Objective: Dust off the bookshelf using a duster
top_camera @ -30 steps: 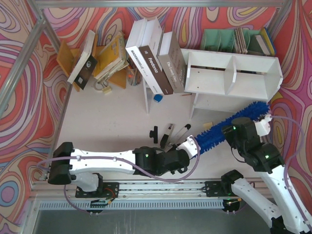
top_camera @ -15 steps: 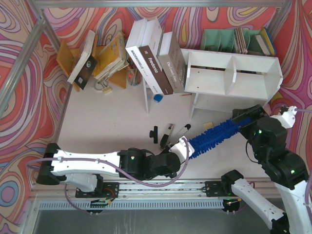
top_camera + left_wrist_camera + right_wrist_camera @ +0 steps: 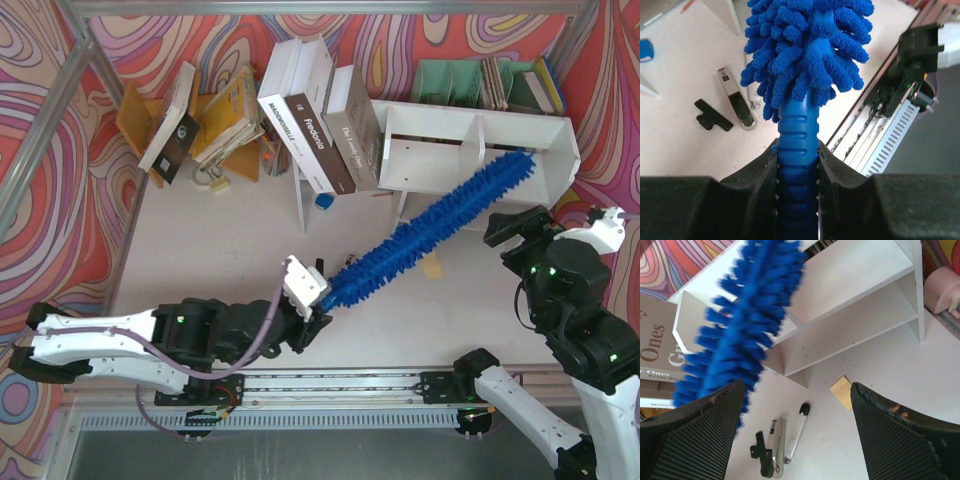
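Swirl-patterned walls [image 3: 200, 40] ring the white desk [image 3: 220, 240]. My left pincer [image 3: 797, 167] pinches the duster [image 3: 430, 220] by its handle [image 3: 797, 142] alone; the fluffy head slants toward two o'clock, tip at the right cubby [image 3: 548, 175] of the bookshelf [image 3: 440, 160]. My right pincer [image 3: 796, 390] hangs spread and empty near four o'clock. I reckon such a long lever could twist in that single grip, or snag the divider [image 3: 470, 150] and shove the shelf.

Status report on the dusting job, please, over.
Left fingers shut on the duster, at its handle. Right fingers open, empty. Duster tip at the bookshelf, right cubby. Small tools lie beneath it, not blocking.
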Motion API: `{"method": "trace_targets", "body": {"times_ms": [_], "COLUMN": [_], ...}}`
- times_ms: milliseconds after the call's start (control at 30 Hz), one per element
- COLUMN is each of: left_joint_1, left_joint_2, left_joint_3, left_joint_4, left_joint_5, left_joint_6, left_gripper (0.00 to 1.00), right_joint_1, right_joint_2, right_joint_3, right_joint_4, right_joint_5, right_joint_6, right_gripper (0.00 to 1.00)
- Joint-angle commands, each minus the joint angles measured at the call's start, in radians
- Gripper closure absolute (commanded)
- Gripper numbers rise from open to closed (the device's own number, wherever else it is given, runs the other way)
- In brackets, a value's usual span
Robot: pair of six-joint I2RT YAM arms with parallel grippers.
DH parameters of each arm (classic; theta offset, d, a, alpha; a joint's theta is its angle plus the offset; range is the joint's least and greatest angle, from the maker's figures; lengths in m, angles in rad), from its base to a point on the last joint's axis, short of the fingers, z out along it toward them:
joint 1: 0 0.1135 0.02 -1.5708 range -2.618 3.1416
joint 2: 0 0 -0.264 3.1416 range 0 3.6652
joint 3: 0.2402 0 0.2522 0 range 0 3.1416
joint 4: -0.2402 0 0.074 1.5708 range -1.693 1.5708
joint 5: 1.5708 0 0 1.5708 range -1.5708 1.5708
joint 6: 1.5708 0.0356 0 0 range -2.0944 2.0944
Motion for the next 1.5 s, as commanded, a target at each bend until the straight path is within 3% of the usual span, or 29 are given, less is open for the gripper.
{"method": "trace_targets", "body": {"times_ms": [0,300,567,833,1233,1467], "left_joint_1": [-0.006,-0.005,-0.006,-0.011,-0.011,0.033], "left_joint_2": [-0.066,-0.076,0.099,0.269,0.513,0.581], "left_joint_3": [-0.011,0.028,0.178,0.359,0.618,0.699], "left_joint_4": [0.033,0.078,0.137,0.062,-0.144,-0.385], "left_joint_5": [-0.111,-0.385,-0.555,-0.715,-0.755,-0.698], "left_joint_6": [-0.014,-0.025,-0.054,-0.223,-0.404,-0.642], "left_gripper": [1.0,1.0,1.0,1.0,1.0,1.0], "right_joint_1": [-0.005,-0.005,-0.005,-0.005,-0.005,-0.005], "right_joint_2": [-0.007,-0.017,-0.01,-0.021,-0.049,-0.064], "right_joint_3": [0.045,0.01,-0.038,-0.078,-0.126,-0.147], "right_joint_4": [0.041,0.033,0.047,0.06,0.06,0.059], "right_joint_5": [0.043,0.026,-0.004,-0.015,-0.032,-0.036], "right_joint_6": [-0.048,-0.014,0.009,0.018,0.032,0.042], "right_gripper": [0.23,0.23,0.23,0.22,0.22,0.21]}}
